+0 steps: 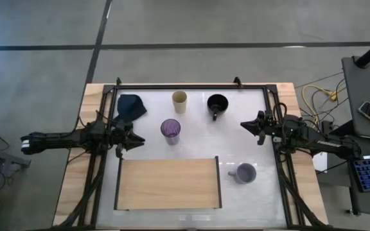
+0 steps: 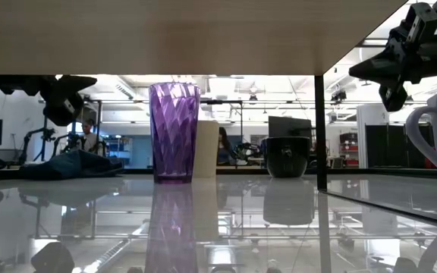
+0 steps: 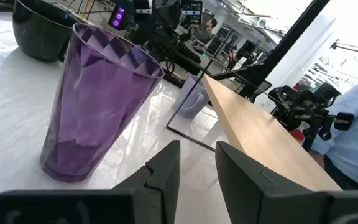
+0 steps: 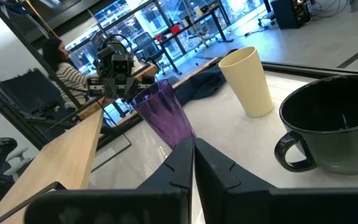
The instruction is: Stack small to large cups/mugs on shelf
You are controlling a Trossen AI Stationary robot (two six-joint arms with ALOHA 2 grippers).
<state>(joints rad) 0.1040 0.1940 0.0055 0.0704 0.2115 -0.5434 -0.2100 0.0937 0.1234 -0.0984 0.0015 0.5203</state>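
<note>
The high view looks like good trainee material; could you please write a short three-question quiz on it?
1. True or false: the shelf already holds a cup.
2. Which vessel stands nearest the left gripper? A) beige cup B) purple tumbler C) black mug
3. Fill in: the lavender-grey mug stands on the table just off the shelf's ____ edge, on the right gripper's side.

Key: 1 false; 2 B; 3 right.
</note>
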